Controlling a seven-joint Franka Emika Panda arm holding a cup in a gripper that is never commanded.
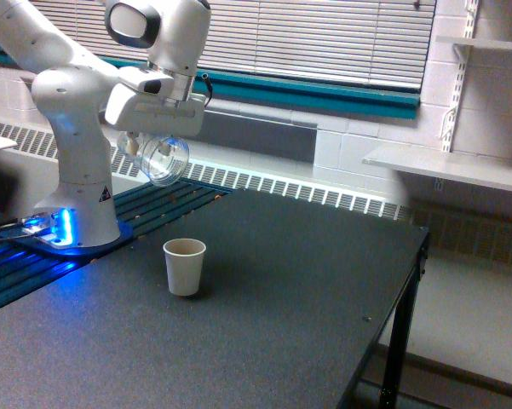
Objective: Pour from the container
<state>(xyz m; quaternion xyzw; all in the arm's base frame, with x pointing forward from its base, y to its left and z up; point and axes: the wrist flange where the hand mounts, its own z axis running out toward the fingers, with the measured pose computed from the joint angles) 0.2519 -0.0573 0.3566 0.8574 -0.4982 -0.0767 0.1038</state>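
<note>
Exterior view: container (165,159) (tilted) held under hand (150,136).

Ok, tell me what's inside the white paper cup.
The small white paper cup stands upright on the dark table, below the tilted clear jug. Only its brownish inner wall near the rim shows; contents and fill level are hidden.

The white, glossy Franka robot arm (77,128) is all chunky rounded segments, with a fat cylindrical base column that has a small black-and-white warning triangle sticker (105,193) low on its side. There's a dark grey oval cap (132,23) set into the upper joint, and a thin black cable (206,85) loops out by the wrist, just above the boxy white hand block (158,109). The foot of the base glows bright blue (55,228), lighting up the flat mounting plate around it.
</note>
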